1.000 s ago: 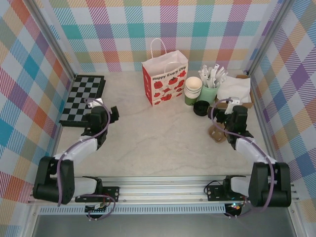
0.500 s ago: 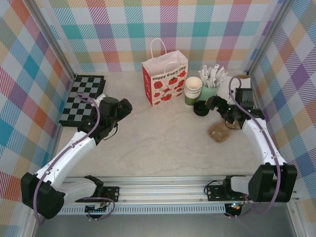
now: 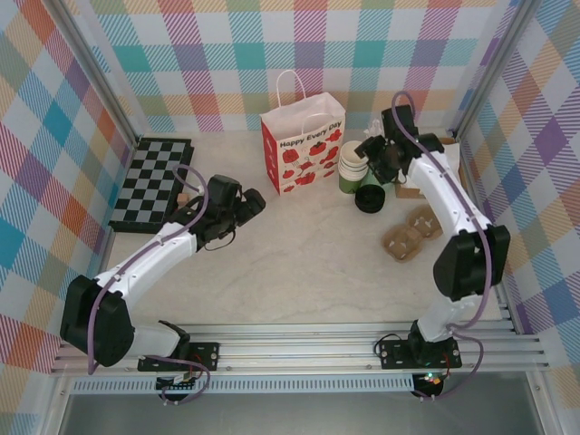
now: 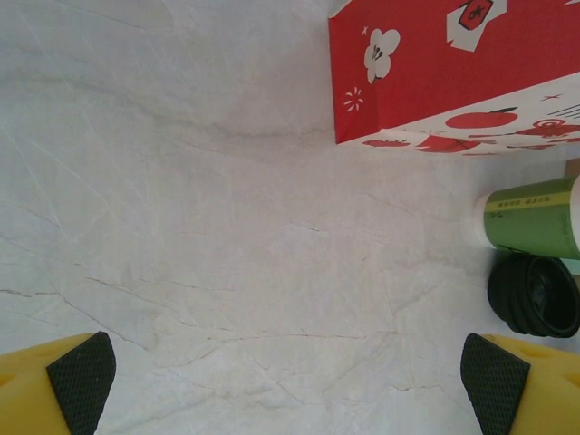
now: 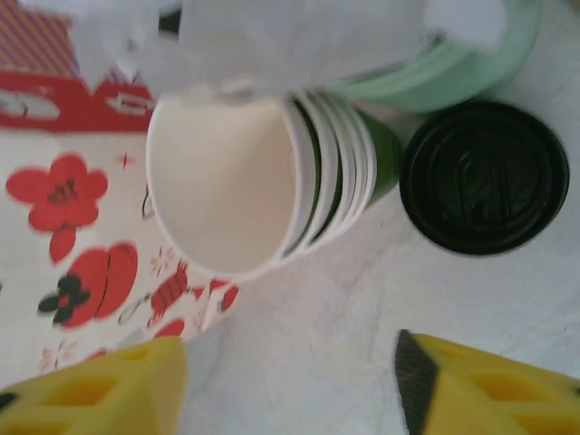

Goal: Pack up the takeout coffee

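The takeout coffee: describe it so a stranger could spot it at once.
Find the white paper bag with red print at the back of the table. Right of it stands a stack of open cups; these are the takeout coffee cups. None has a round black lid on.

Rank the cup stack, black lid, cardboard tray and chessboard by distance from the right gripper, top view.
From the right gripper:
1. Cup stack, right beside it, on its left.
2. Black lid, just nearer the bases.
3. Cardboard tray, right side.
4. Chessboard, far left.
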{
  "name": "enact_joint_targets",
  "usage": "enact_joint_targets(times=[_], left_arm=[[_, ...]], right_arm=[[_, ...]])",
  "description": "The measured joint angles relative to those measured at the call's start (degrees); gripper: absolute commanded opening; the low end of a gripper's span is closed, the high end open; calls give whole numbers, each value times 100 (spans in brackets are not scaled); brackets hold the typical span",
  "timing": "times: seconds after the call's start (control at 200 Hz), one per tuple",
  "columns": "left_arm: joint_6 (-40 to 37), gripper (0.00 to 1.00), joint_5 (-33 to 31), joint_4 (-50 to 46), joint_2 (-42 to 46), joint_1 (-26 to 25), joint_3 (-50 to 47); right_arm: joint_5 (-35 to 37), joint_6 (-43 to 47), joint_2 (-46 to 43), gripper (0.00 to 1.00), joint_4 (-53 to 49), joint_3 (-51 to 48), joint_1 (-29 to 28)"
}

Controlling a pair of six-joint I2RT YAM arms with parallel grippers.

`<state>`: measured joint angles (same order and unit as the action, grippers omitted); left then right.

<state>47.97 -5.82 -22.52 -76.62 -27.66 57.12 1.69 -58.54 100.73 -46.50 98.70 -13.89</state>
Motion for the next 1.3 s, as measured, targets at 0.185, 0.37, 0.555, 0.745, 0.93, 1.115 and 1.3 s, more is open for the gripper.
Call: enact_joint_targets(times=[0.185, 0.37, 0.555, 0.745, 0.93, 1.115, 1.3], left_arm=[[-431, 100, -299, -28, -70, 0, 13], [-693, 100, -428, -39, -426, 0, 22], [-898, 100, -511, -107, -671, 0, 98], [-1080, 100, -588, -133, -732, 0, 208], [-1165, 100, -640, -138, -734, 0, 208], [-1209, 100, -675, -140, -767, 0, 249], [-1274, 100, -649, -131, -798, 0, 282]], right_arm=[[398, -190, 763, 41, -575, 905, -31], [531, -212, 1274, 31, -929, 1537, -50], [540, -212, 1429, 25, -1071, 1602, -57], [542, -210, 1611, 19, -1119, 1738, -63], [542, -212, 1646, 9, -1147, 1797, -63], [542, -190, 1646, 0, -1163, 1818, -66], [605, -205, 1648, 0, -1453, 2085, -72]])
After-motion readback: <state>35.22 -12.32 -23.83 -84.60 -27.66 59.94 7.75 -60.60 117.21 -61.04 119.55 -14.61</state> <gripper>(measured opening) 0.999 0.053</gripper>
